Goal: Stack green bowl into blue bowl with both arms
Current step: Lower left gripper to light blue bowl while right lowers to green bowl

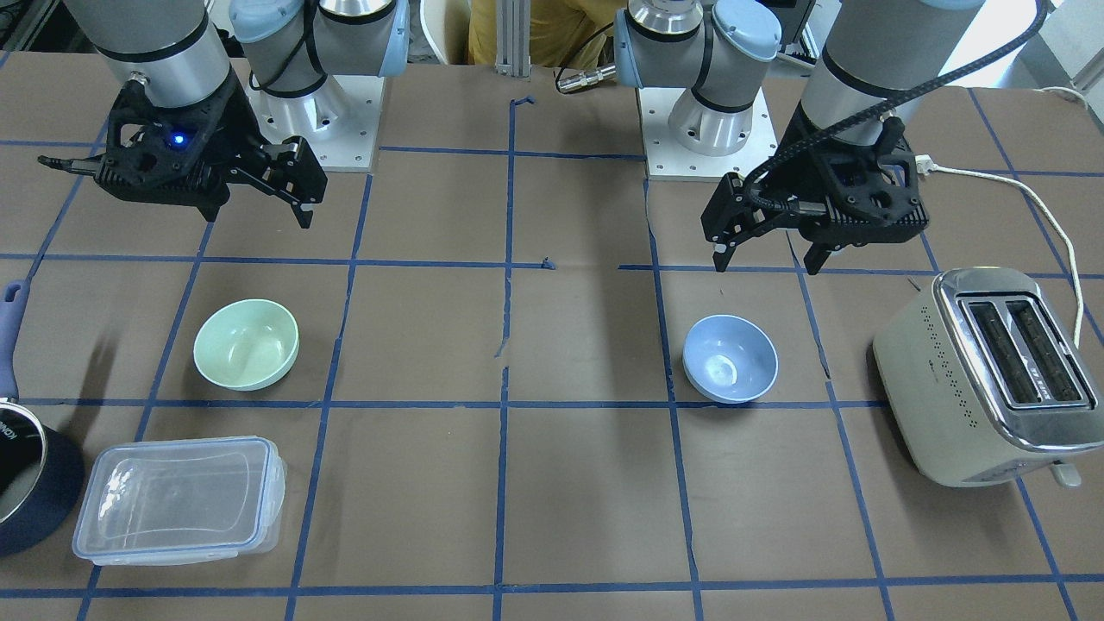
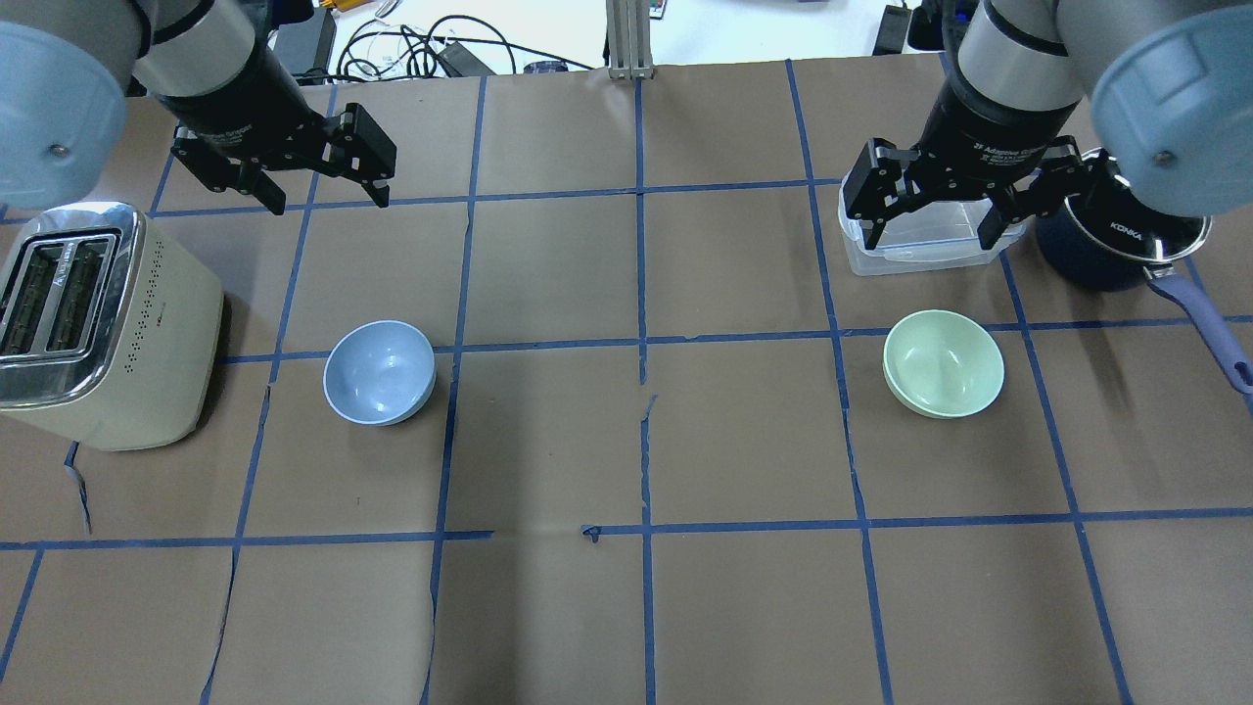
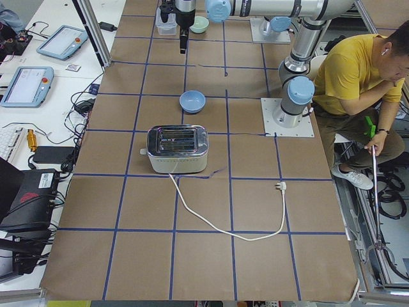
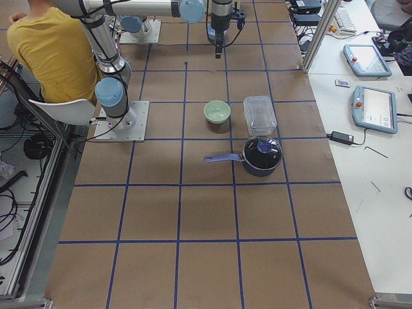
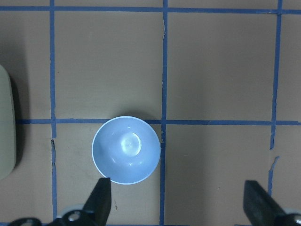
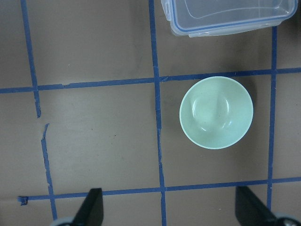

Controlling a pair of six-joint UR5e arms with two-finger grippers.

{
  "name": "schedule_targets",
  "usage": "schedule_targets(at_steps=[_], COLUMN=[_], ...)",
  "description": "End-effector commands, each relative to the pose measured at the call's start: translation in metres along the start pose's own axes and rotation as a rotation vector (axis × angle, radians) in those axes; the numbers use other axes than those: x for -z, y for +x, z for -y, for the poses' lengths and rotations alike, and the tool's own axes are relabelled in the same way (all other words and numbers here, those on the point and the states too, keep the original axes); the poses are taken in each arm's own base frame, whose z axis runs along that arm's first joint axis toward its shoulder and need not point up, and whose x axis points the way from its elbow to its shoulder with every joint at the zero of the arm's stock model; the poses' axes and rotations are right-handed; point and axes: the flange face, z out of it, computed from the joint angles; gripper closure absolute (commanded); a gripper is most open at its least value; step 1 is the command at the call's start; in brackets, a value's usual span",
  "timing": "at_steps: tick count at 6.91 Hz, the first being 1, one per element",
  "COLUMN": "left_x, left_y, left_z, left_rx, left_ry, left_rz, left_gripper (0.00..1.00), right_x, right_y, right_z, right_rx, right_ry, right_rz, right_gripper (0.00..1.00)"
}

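Observation:
The green bowl (image 2: 943,362) stands upright and empty on the table's right half; it also shows in the front view (image 1: 246,343) and the right wrist view (image 6: 216,112). The blue bowl (image 2: 379,371) stands upright and empty on the left half, also in the left wrist view (image 5: 126,149). My left gripper (image 2: 323,186) is open and empty, raised above the table beyond the blue bowl. My right gripper (image 2: 930,230) is open and empty, raised near the green bowl. The bowls are far apart.
A cream toaster (image 2: 98,323) stands left of the blue bowl, its cord trailing off (image 3: 217,224). A clear lidded container (image 1: 181,498) and a dark navy pot (image 2: 1116,240) with a long handle sit just beyond the green bowl. Blue tape lines grid the brown table.

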Motion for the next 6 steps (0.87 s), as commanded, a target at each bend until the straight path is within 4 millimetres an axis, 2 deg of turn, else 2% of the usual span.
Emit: schedule_targets(at_steps=[1,2,3,4,5,6], left_x=[-0.063,-0.102,-0.136,-0.173,-0.205,-0.234], left_y=[-0.063,-0.082,-0.092,-0.121,-0.132,-0.133], left_z=[0.012,0.009,0.000,-0.009,-0.016,-0.024], left_rx=[0.071,0.050,0.043,0.063,0.026,0.000], left_ry=[-0.109,-0.137,-0.157,-0.168,-0.144,-0.128], left_rz=[-0.014,-0.021,-0.019,-0.038,-0.038,-0.037], left_gripper=[0.00,0.00,0.00,0.00,0.00,0.00], right_x=[-0.008,-0.012,-0.035,-0.067,-0.109,-0.142], right_y=[0.009,0.013,0.025,0.045,0.061,0.060], right_z=[0.007,0.009,0.021,0.035,0.045,0.044], right_rx=[-0.018,-0.022,-0.041,-0.078,-0.097,-0.097], right_ry=[-0.008,-0.012,-0.039,-0.064,-0.052,-0.012], right_rz=[-0.013,-0.013,-0.035,-0.048,-0.044,-0.042], right_gripper=[0.00,0.00,0.00,0.00,0.00,0.00])
